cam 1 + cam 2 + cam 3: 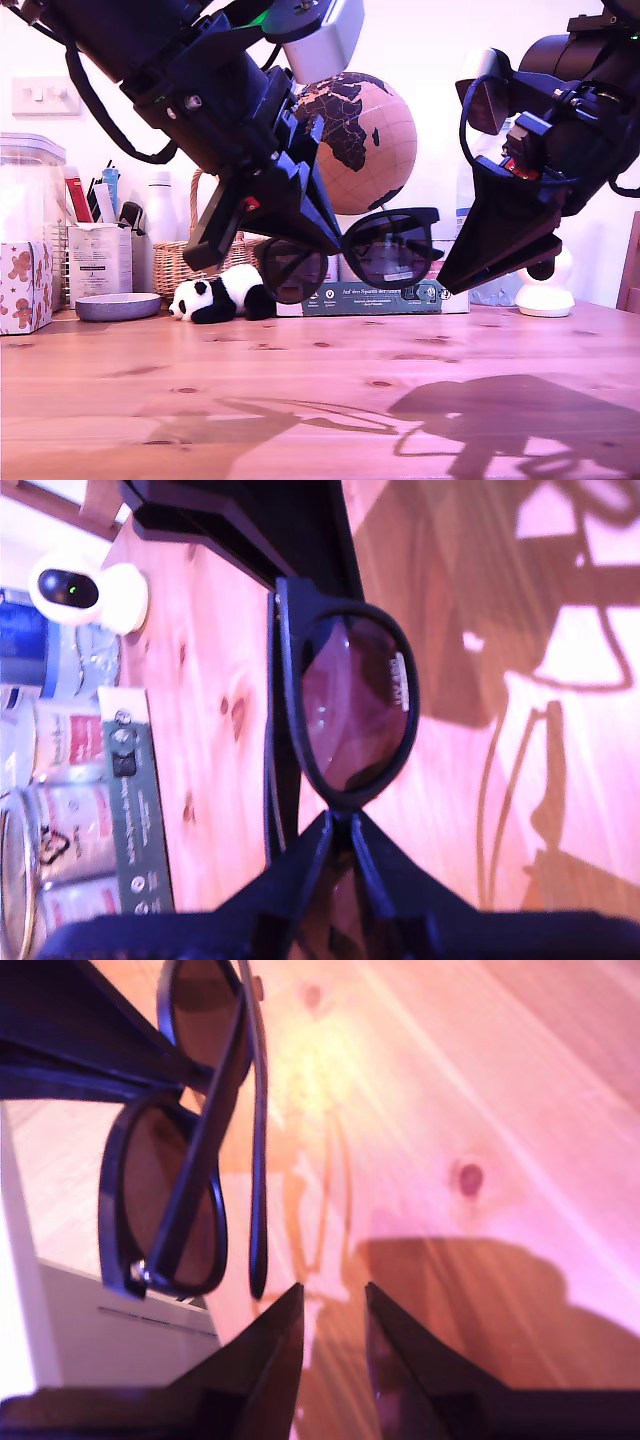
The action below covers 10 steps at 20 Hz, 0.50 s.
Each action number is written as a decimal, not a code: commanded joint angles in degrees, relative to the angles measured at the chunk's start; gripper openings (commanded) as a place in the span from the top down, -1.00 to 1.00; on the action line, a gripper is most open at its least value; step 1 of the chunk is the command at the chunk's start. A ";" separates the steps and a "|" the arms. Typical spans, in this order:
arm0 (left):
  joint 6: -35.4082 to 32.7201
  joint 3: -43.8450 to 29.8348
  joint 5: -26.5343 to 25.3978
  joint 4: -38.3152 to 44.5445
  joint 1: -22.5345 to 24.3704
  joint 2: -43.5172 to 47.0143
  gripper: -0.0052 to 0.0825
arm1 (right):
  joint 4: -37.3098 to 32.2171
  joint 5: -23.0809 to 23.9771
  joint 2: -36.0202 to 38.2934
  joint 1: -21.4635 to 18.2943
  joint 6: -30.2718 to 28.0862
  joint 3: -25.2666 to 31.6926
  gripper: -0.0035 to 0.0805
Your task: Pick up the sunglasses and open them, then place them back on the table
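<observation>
Sunglasses (375, 250), matte black, rounded lenses, pinched in my first end effector (340, 825); second end effector (335, 1305) slightly parted, seemingly empty.

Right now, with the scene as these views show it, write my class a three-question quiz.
1. True or false: the sunglasses rest on the table.
2. Which end effector clamps the sunglasses? A) my first end effector B) my second one C) neither
3. Fill in: in the exterior view, the soft toy beside the book is a ____.

Key: 1. False, they are held above it. 2. A; my second end effector is open, holding nothing. 3. panda.
</observation>
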<state>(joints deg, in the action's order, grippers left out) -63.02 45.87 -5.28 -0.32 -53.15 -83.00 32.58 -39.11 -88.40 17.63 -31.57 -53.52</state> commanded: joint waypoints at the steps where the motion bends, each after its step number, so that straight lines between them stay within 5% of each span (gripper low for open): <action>1: 0.00 -0.33 0.57 0.04 0.35 -0.57 0.93 | 0.33 -0.96 0.50 0.66 -0.11 -0.61 0.52; 10: 0.04 -0.33 3.48 -1.84 2.23 -0.66 0.93 | 5.11 1.14 0.57 2.99 0.00 -0.61 0.49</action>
<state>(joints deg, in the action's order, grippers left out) -63.02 45.87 -1.98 -2.42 -51.44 -83.00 37.28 -38.30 -88.40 20.36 -31.53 -53.52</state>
